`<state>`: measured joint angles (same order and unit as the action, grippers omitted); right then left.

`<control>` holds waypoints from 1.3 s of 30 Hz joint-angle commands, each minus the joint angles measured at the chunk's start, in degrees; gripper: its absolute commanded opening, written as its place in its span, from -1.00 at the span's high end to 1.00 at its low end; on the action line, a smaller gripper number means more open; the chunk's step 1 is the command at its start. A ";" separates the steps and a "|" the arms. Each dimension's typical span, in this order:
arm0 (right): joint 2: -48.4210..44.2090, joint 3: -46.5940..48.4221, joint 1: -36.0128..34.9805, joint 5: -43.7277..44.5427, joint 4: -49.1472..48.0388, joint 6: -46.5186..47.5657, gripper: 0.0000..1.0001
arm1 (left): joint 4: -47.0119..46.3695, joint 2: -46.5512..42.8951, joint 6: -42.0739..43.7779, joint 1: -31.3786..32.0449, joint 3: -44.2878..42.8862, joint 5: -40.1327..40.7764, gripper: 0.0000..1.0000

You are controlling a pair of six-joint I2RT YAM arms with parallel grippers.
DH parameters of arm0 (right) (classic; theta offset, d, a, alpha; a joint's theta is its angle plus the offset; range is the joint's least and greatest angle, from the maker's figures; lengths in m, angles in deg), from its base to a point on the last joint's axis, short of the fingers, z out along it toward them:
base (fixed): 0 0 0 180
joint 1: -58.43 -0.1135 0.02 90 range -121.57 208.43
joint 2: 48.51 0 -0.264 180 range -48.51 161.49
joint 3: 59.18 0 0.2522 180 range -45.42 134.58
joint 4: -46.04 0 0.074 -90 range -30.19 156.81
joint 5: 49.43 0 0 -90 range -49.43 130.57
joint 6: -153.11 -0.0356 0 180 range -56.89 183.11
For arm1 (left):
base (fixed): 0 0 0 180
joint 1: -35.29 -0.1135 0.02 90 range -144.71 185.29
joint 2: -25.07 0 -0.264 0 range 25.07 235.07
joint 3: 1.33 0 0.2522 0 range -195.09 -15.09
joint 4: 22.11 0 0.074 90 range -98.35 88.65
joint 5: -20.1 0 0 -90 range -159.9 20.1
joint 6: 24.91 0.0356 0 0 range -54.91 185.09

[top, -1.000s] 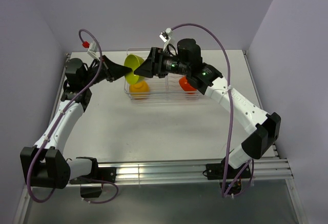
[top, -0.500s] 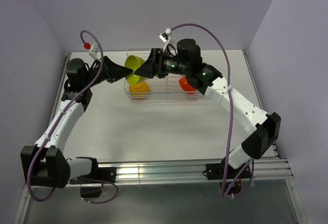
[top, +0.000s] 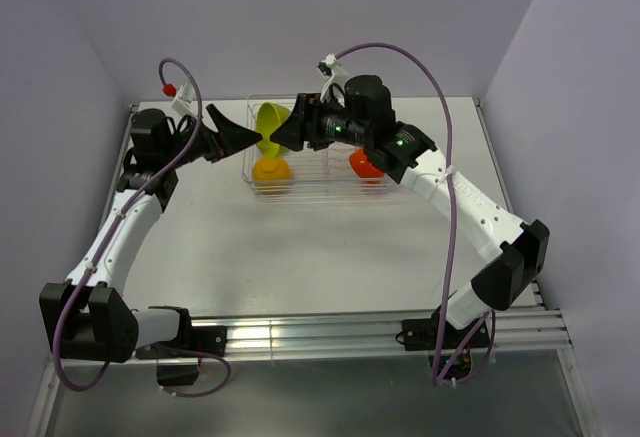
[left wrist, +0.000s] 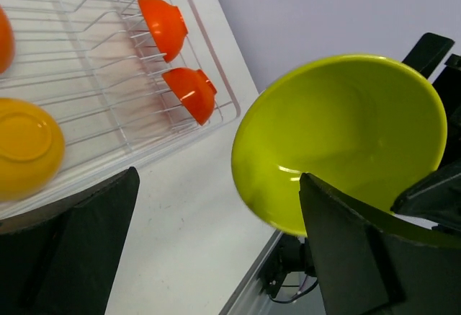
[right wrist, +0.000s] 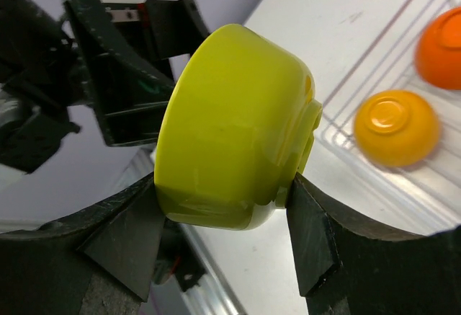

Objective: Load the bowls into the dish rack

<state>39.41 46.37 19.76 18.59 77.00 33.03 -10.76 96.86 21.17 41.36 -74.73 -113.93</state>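
Note:
A yellow-green bowl (top: pixel 270 122) (right wrist: pixel 238 127) hangs in the air above the left end of the clear dish rack (top: pixel 320 185), tipped on its side. My right gripper (top: pixel 284 135) (right wrist: pixel 220 192) is shut on it, one finger on the rim side and one on the base. My left gripper (top: pixel 230 129) (left wrist: pixel 216 185) stands open just left of the bowl (left wrist: pixel 338 135), its fingers apart from it. Inside the rack (left wrist: pixel 94 63) are a yellow-orange bowl (top: pixel 271 169) (left wrist: pixel 25 145) and three red-orange bowls (left wrist: pixel 164 23) (left wrist: pixel 191 91).
The rack sits at the back middle of the white table (top: pixel 300 247), near the purple back wall. Both arms reach over the table toward the rack's left end, their purple cables looping above. A metal rail (top: pixel 330 335) runs along the near edge.
My left gripper has opened and let go of the yellow-green bowl, drawing slightly back to the left. The right gripper keeps the bowl and has carried it a little right.

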 commanded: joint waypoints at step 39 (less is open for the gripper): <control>42.86 37.67 -5.44 52.47 17.27 36.67 1.00 | 8.57 -4.20 8.41 -13.53 -1.54 -2.37 -0.99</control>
<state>81.88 80.31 15.08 65.21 98.66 66.42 -0.36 94.82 28.34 28.53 -76.83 -114.26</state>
